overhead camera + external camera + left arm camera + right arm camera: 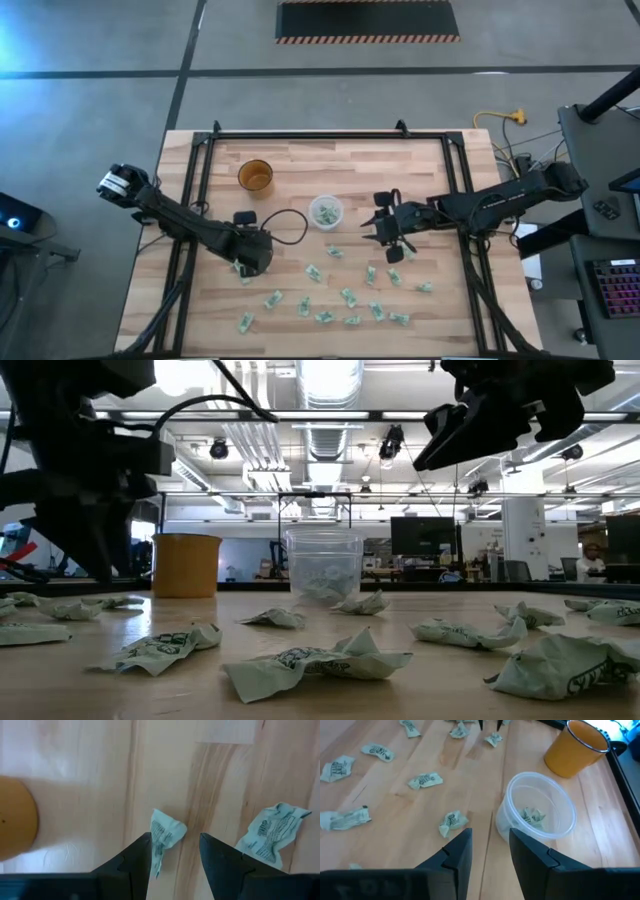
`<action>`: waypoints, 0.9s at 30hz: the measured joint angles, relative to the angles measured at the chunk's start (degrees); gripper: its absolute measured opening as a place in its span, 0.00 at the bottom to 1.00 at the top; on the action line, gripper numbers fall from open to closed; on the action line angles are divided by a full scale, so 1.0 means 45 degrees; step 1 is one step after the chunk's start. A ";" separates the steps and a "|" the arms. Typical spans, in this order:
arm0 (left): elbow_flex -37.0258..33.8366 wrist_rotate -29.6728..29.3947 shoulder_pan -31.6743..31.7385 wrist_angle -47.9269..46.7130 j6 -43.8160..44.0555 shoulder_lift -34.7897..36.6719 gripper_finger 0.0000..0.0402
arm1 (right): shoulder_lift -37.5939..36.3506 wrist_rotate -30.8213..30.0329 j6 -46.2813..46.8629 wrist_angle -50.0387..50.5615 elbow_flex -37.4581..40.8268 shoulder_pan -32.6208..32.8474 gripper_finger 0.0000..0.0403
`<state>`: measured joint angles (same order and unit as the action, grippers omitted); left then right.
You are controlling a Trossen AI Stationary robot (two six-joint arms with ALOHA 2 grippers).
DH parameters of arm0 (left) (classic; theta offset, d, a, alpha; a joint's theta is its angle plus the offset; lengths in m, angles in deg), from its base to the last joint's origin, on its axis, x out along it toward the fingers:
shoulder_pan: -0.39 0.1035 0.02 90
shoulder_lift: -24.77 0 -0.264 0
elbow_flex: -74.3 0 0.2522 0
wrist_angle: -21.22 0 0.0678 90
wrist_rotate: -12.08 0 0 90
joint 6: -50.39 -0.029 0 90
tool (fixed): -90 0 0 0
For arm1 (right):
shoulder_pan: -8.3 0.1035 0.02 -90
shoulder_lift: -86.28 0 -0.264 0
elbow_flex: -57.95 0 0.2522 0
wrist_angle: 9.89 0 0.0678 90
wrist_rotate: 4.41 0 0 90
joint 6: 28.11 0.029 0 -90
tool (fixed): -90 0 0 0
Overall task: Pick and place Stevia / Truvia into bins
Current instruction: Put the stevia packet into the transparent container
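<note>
The pale butcher-block wooden table [300, 160] is carrying everything, its rear strip lying bare. The left claw [252, 258] is hanging low at eight o'clock from the small round translucent plastic cup [325, 211], fingers parted around one crumpled pale green and white Stevia sachet [163, 836]. The right claw [385, 228] is hovering at three o'clock of that cup, open and empty. The amber-brown round cup [255, 176] is standing at ten o'clock. The cup is holding a few sachets [534, 816]; many more are lying scattered from five to seven o'clock.
</note>
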<state>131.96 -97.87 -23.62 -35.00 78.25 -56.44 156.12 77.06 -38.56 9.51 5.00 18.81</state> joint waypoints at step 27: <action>-0.1929 0.0391 0.0986 0.3031 -0.1614 0.0068 0.29 | 0.0030 -0.0007 -0.0008 -0.0003 0.0001 -0.0002 0.20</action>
<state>123.28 -96.11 -19.18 -21.36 70.99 -56.13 156.26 77.03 -38.59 9.50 5.01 18.80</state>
